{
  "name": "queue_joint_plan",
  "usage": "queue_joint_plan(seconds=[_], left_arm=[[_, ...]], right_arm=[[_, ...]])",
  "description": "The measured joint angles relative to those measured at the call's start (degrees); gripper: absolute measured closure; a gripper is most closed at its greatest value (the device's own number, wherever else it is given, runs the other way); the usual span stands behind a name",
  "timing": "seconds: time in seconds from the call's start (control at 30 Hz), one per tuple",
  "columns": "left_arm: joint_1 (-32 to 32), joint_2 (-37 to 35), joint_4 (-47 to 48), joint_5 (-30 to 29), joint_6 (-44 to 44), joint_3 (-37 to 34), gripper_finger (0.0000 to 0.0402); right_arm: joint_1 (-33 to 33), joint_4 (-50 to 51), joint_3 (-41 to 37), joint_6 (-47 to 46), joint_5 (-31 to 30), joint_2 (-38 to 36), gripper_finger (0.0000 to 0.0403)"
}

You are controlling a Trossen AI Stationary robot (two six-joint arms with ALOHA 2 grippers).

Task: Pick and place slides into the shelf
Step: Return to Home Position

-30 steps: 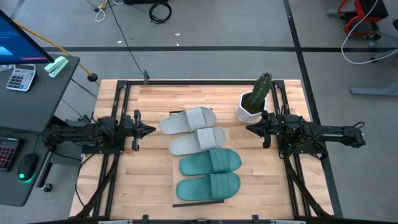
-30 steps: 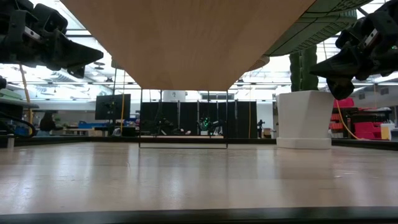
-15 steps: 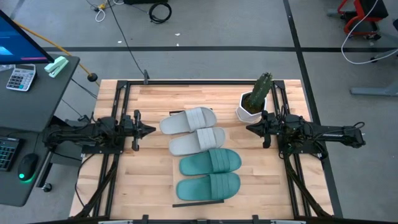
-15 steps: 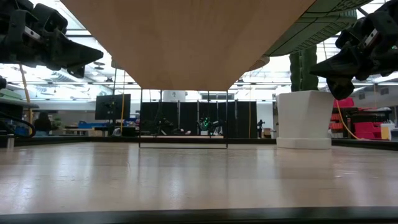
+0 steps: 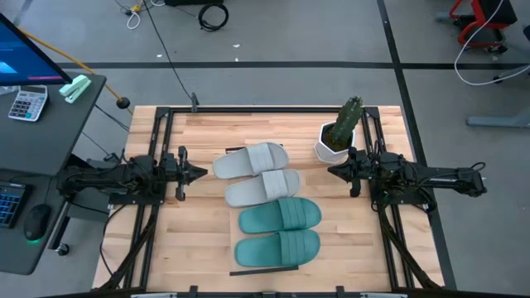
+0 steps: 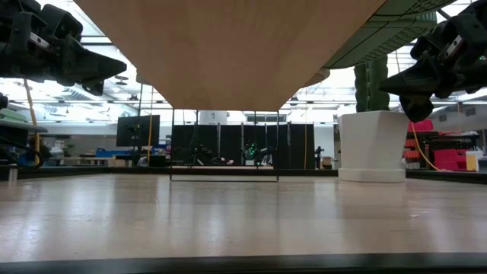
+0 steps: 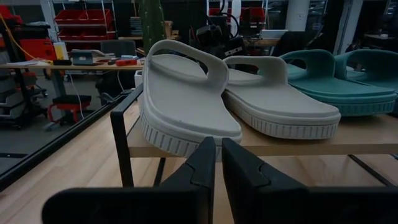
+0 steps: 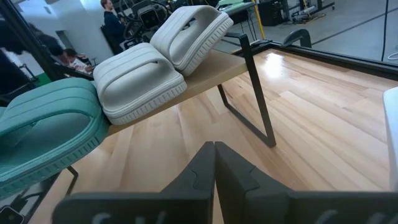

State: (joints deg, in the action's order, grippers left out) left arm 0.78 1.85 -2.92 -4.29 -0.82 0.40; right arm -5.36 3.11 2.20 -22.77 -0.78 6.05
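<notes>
Four slides lie side by side on the shelf [image 7: 360,138] at the table's middle, soles down. Two pale grey slides [image 5: 250,161] [image 5: 263,188] are on the far half and two teal-green slides [image 5: 280,214] [image 5: 277,247] on the near half. The shelf is a light wood board on thin dark legs [image 6: 224,144]; the low view shows its underside [image 6: 228,53]. My left gripper [image 5: 201,173] hovers shut to the left of the shelf, level, pointing at the far grey slide [image 7: 180,99]. My right gripper [image 5: 331,171] hovers shut to the right of the shelf, facing it [image 8: 214,146].
A cactus in a white pot [image 5: 338,136] stands at the table's far right, just beyond my right gripper. A desk with a calculator [image 5: 26,103] and a mouse [image 5: 35,222] sits left of the table. People [image 8: 112,18] show in the room behind.
</notes>
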Motion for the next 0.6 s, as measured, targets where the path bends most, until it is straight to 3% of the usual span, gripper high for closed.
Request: queue_joint_plan(seconds=[0.6], left_arm=[[0.0, 0.0, 0.0, 0.0, 0.0, 0.0, 0.0378]], right_arm=[[0.0, 0.0, 0.0, 0.0, 0.0, 0.0, 0.0386]])
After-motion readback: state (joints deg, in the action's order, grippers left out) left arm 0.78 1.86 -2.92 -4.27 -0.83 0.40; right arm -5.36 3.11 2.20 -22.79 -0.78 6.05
